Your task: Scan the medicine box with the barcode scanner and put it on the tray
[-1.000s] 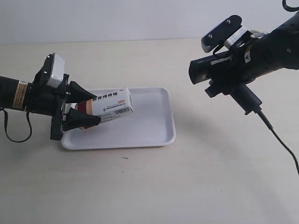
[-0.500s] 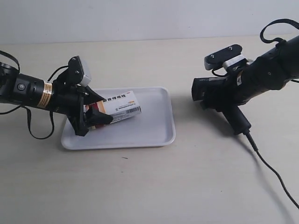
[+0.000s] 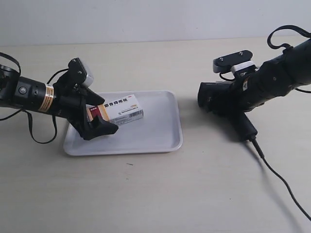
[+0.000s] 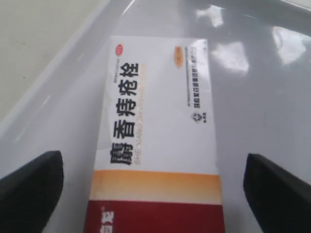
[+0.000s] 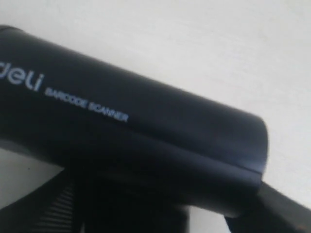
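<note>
The medicine box lies flat in the tray, on the tray's half nearer the arm at the exterior view's left. That arm is the left arm, since the left wrist view shows the same carton. The left gripper has its fingers spread wide, one on each side of the box, with a clear gap on both sides. The carton therefore appears released and resting on the tray floor, not held.

The box's long axis runs roughly along the tray's long side. The red and tan banded end points toward the left gripper; the plain white end points toward the tray centre. The printed face with the characters is up, and the barcode side faces the exterior camera.

The right gripper is letting go of the barcode scanner. The right wrist view is filled by the scanner head, and the fingers are opening around the scanner, although the contact itself is hidden. The scanner sits on the worktop, well apart from the tray, head toward the tray, cable trailing away.

Judgement: placement appears complete.
</note>
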